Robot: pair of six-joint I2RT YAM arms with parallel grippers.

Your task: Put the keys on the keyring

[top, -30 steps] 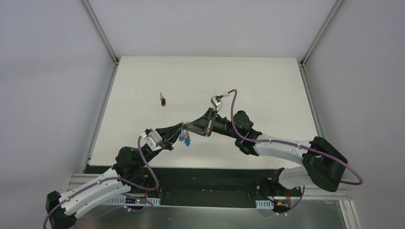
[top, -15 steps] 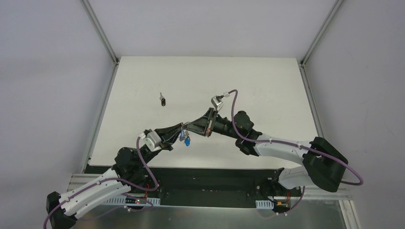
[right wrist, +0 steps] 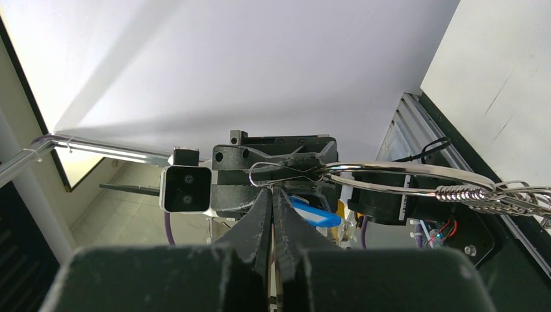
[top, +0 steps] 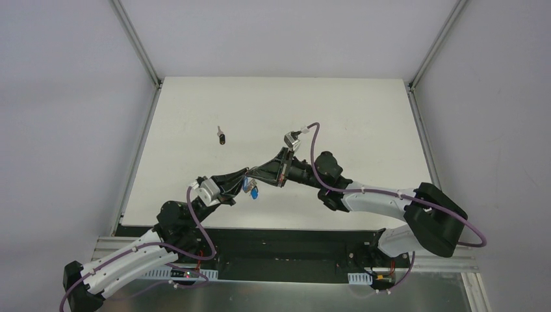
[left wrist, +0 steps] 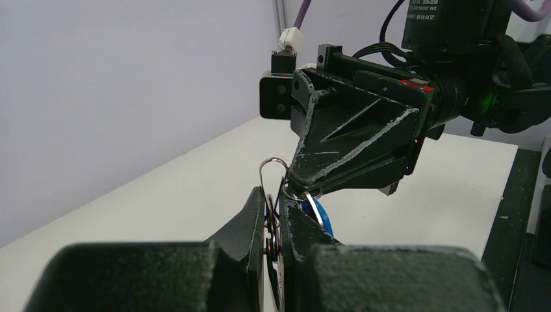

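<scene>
the left pincer (left wrist: 273, 205) is clamping the keyring (left wrist: 273, 160) above the counter (top: 338, 110), a blue-headed key (left wrist: 320, 220) dangling just beside. the right pincer (right wrist: 273, 195) is meeting it fingers together; i cannot tell what it is gripping.

Left arm (top: 123, 260) + right arm (top: 377, 200): white link shells, black joint housings. Purple cable (left wrist: 301, 12) along each, w/ white ties. Right pincer (left wrist: 295, 186) black, triangular cut-outs, edges scuffed pale; red marks (left wrist: 416, 83) + green LED (left wrist: 485, 103) behind. Boxy black wrist cam (left wrist: 276, 94), white plug (left wrist: 290, 40) on top.

Blue key (left wrist: 321, 222) mostly hidden; far obj (top: 222, 137) unidentifiable.
</scene>
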